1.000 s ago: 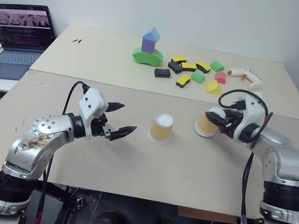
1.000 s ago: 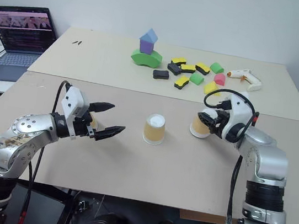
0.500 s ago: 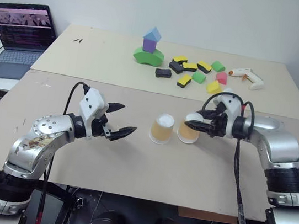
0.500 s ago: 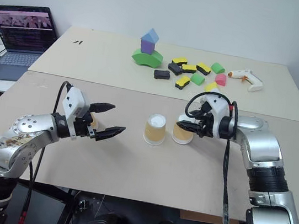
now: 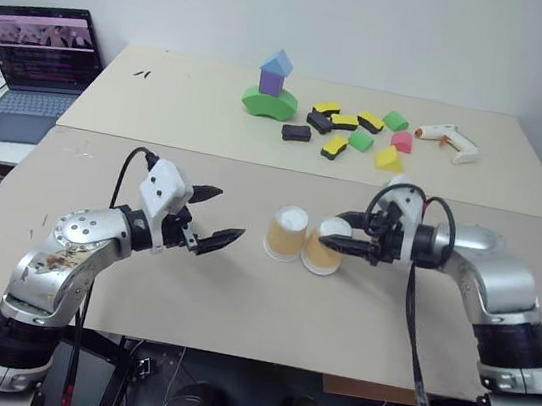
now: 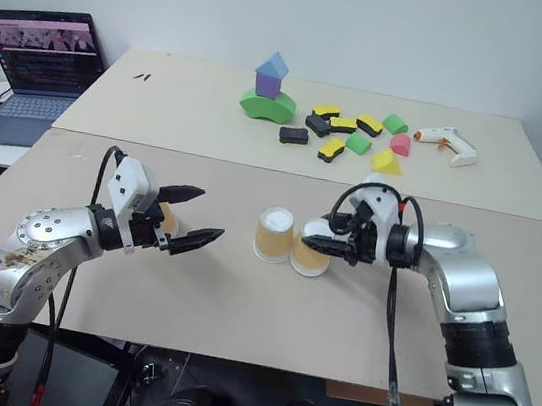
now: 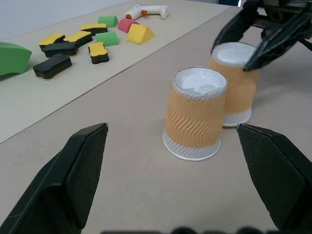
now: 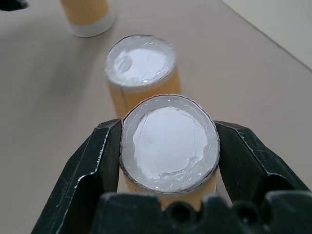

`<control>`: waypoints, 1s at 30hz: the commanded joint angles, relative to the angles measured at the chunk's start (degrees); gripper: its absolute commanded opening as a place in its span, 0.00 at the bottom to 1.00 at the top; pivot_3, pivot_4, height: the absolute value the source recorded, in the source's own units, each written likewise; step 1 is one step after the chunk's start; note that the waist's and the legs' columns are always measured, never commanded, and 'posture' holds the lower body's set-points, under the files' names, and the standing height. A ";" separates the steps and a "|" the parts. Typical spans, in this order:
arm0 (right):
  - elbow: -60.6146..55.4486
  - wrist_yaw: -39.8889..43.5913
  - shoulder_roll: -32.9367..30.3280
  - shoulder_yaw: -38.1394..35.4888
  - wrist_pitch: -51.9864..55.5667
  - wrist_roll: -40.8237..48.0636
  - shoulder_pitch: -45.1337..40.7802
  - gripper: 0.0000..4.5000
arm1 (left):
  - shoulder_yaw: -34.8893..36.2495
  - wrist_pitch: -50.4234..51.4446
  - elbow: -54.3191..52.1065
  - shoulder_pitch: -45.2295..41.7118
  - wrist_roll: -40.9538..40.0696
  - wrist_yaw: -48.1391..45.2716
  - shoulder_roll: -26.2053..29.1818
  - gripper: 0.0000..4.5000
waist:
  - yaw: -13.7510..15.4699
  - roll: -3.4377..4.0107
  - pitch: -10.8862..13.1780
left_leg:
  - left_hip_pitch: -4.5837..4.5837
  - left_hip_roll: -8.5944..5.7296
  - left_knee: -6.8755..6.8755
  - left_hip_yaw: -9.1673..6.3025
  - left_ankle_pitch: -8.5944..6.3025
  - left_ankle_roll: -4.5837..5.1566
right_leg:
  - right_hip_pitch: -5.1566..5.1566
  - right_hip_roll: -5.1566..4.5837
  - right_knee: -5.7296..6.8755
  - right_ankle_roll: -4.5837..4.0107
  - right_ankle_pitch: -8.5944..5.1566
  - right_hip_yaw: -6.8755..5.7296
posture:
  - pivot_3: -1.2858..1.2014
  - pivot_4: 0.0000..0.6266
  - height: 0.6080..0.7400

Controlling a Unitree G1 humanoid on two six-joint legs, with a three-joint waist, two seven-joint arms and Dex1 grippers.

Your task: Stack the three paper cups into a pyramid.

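Item one: my right end effector [image 5: 340, 230], both fingers clamped around an inverted paper cup [image 5: 325, 245] whose rim sits at the desk [image 5: 237, 299] surface; whether it rests fully down I cannot tell.

Item two: a second inverted cup [image 5: 286, 232], standing free on the desk, touching or just beside the held one at its 9 o'clock.

Item three: a third cup [image 6: 167, 219], partly hidden behind my left end effector [image 5: 224, 219], well apart from the pair at their 9 o'clock.

Item four: left end effector, fingers spread wide, holding nothing, pointing toward the pair from that side.

Item five: at 12 o'clock on the far desk, a block tower [image 5: 270, 87] of green, purple and blue; scattered foam blocks [image 5: 346, 133] beside it; a white glue gun [image 5: 446, 141] toward 1 o'clock.

Item six: an open laptop [image 5: 35, 69] at 10 o'clock.
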 commanded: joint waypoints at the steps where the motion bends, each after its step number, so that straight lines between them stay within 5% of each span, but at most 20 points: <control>1: -2.97 -0.91 0.22 -1.32 -0.09 0.81 0.05 0.59 | 1.44 0.07 -2.02 -0.94 -0.82 -0.27 0.85 1.00 | -0.09 0.00 0.00 | 0.00 0.00 0.01 0.00 0.00 0.00 | 0.00 0.00 0.01 0.00 0.00 0.02 | 0.52 0.24 0.66; 22: 3.18 -4.82 3.37 0.73 -2.04 -3.98 -3.88 0.59 | 1.29 1.34 -2.72 -1.70 -0.98 0.25 0.56 1.00 | -0.14 0.00 0.00 | 0.05 0.02 0.01 0.01 0.00 0.00 | 0.01 0.02 0.04 -0.01 0.01 0.03 | 0.52 0.24 0.66; 23: 3.28 -4.90 3.43 0.69 -2.00 -4.01 -3.91 0.80 | 1.34 1.41 -2.78 -1.68 -1.03 0.32 0.51 1.00 | -0.15 0.00 0.00 | 0.05 0.01 0.01 0.01 0.00 0.00 | 0.01 0.02 0.04 -0.01 0.01 0.03 | 0.52 0.24 0.66; 26: 3.47 -5.08 3.52 0.53 -2.03 -4.28 -4.04 0.99 | 1.28 1.54 -3.04 -1.59 -1.00 0.51 0.44 1.00 | -0.14 0.00 0.00 | 0.05 0.01 0.01 0.01 0.00 0.00 | -0.01 0.02 0.05 -0.01 0.01 0.03 | 0.52 0.24 0.66; 30: 2.33 -4.42 3.53 -0.46 -1.90 -3.33 -4.23 0.99 | 1.31 1.77 -3.29 -1.52 -1.08 0.72 0.33 1.00 | -0.10 0.00 0.00 | 0.03 0.01 0.01 0.01 0.00 0.00 | -0.02 0.02 0.02 0.00 0.00 0.03 | 0.52 0.24 0.66</control>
